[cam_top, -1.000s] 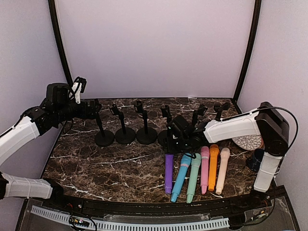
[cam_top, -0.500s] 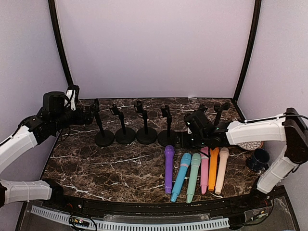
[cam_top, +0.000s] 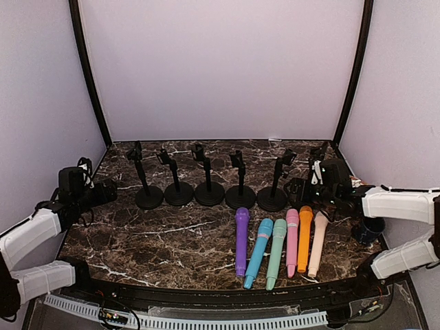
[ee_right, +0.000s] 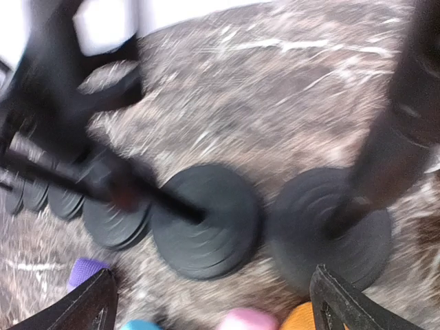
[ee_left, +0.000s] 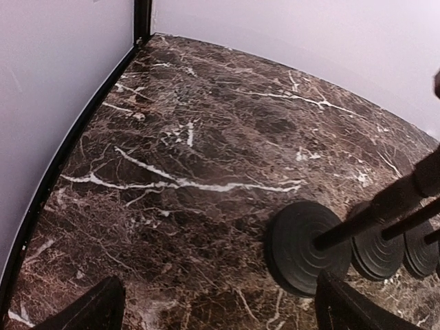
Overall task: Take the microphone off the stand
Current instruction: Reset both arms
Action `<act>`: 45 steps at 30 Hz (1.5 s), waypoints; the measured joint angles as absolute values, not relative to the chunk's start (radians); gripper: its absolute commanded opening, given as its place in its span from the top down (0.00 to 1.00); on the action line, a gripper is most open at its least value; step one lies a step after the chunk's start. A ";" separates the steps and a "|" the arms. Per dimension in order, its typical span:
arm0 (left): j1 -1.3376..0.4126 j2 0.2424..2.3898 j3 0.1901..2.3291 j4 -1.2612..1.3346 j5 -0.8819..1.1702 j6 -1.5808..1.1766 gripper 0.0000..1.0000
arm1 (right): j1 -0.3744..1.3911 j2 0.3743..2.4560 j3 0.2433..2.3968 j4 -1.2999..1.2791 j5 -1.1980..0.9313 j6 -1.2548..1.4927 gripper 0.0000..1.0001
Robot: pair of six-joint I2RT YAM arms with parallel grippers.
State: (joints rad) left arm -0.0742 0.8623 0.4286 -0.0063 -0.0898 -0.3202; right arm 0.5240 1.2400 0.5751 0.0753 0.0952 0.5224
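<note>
Several black stands [cam_top: 207, 180] stand in a row at the back, and every clip in view holds nothing. Several microphones lie side by side in front of them, from the purple microphone [cam_top: 241, 240] to the peach one [cam_top: 318, 242]. My right gripper [cam_top: 300, 192] is open and hovers low by the two rightmost stand bases [ee_right: 206, 220], just behind the pink and orange heads [ee_right: 300, 317]. In the blurred right wrist view [ee_right: 220, 309] nothing lies between the fingers. At the far left my left gripper [cam_top: 103, 192] hangs open over bare marble [ee_left: 220, 316], left of the first stand's base [ee_left: 306, 237].
A dark blue mug [cam_top: 368, 229] stands at the right edge beside my right arm. Purple walls close the table on three sides, and black corner posts [cam_top: 88, 75] rise at the back. The marble top [cam_top: 158, 234] runs from the stands to the near edge.
My right gripper has opened wide and pulled back to the right, away from the purple microphone's head. My left arm has dropped and drawn back to the left of the first stand.
</note>
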 measured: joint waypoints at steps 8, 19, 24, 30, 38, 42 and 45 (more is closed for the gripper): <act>0.054 1.029 0.339 0.297 -0.012 -0.283 0.01 | 0.233 1.190 0.502 0.159 -0.034 0.440 0.02; 0.084 1.072 0.254 0.685 0.015 -0.156 0.01 | -0.056 1.172 0.479 0.326 -0.124 0.362 0.03; 0.097 1.130 0.231 0.822 0.014 -0.103 0.01 | -0.158 1.176 0.432 0.490 -0.126 0.346 0.03; 0.099 1.203 0.206 0.938 0.018 -0.078 0.01 | -0.163 1.162 0.269 0.766 -0.078 0.271 0.02; 0.099 1.235 0.184 1.018 0.022 -0.067 0.01 | -0.163 1.209 0.162 1.032 -0.028 0.180 0.02; 0.099 1.250 0.184 1.032 0.022 -0.067 0.01 | -0.163 1.260 0.142 1.093 -0.027 0.161 0.02; 0.099 1.266 0.184 1.032 0.021 -0.068 0.01 | -0.163 1.273 0.141 1.123 -0.026 0.152 0.02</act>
State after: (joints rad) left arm 0.0986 1.2655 0.1844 1.0325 0.0208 -0.0677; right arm -0.1631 1.2732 0.1410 1.1233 -0.0257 0.1520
